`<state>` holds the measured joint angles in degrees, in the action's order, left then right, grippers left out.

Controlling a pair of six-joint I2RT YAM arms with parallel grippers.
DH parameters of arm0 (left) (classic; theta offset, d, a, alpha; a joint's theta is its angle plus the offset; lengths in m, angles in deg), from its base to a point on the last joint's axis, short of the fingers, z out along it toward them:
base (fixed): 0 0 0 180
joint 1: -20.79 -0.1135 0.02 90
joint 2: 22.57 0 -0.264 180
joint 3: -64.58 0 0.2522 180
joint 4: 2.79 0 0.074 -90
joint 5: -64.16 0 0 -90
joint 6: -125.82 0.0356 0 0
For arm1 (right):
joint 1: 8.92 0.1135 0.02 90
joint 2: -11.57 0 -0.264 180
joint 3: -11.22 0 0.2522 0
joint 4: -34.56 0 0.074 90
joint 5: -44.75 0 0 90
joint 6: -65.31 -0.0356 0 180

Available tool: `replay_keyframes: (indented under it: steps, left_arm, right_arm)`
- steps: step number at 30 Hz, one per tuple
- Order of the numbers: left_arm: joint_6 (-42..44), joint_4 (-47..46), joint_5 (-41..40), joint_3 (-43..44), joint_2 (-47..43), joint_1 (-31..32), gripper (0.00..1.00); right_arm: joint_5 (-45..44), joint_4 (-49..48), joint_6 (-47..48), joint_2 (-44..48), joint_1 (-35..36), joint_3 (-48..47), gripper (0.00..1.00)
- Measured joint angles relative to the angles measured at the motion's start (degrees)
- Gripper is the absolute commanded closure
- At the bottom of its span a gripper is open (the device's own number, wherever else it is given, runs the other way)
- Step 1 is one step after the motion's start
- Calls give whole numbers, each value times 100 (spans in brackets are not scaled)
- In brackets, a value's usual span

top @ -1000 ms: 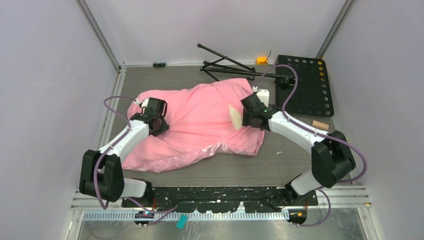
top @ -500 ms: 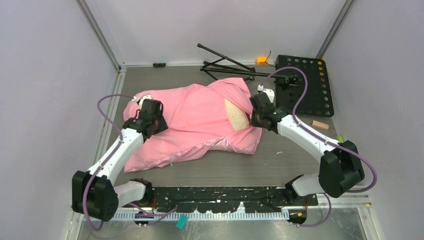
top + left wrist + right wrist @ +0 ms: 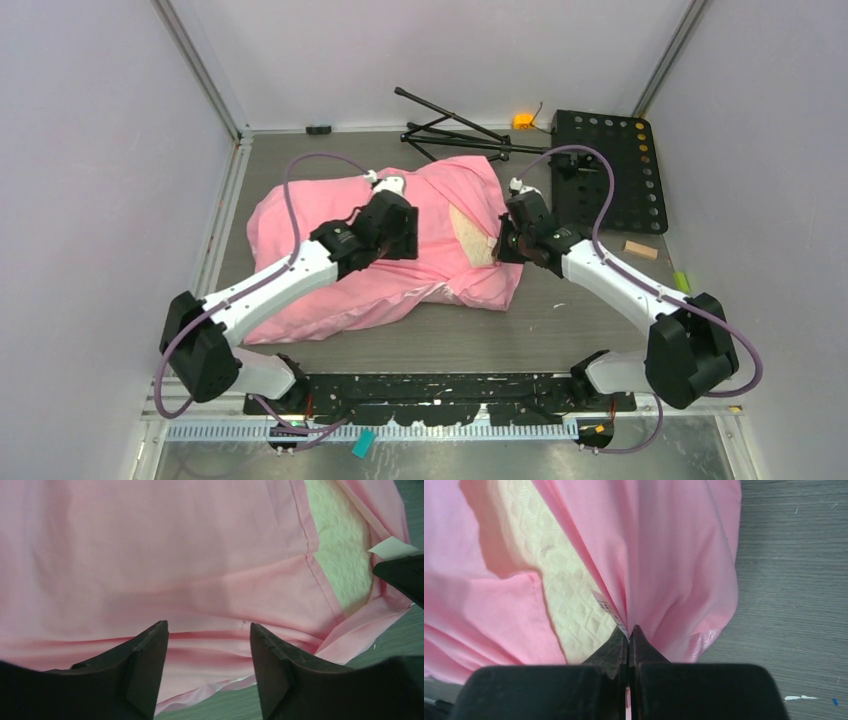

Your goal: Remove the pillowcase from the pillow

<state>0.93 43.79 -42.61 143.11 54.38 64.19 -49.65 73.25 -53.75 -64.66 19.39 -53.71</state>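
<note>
The right claw (image 3: 628,632) is pressed together on a fold of the thin pink fabric pillowcase (image 3: 320,215), at the hem just beside its small white tag (image 3: 609,611). The left claw (image 3: 207,630) is spread and hovers over the middle of the pink cloth, holding nothing. The plump cream quilted pillow (image 3: 470,232) lies on the grey table (image 3: 560,325), almost all inside the cover. Only a strip of it shows at the opening on the right end.

I judge that the step in hand is to widen this mouth. To do it well, the right claw should not let go of the hem. The left claw should come down on the pink edge across the opening, not on the bare quilted strip. If it takes both layers, pillow and cover will probably move together.

The open end lies near the black perforated board (image 3: 610,170) and the black folded tripod (image 3: 455,130), so room there is small. The closed end is near the left wall. The widest free floor seems to be the near strip, between the pillow and the arm bases.
</note>
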Motion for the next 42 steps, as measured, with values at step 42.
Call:
replay_keyframes:
  steps: [42]
  left_arm:
    - [-378, 942, -796, 719, 1626, -734, 25]
  right_arm:
    - [-601, -256, -560, 1897, 13, 1062, 100]
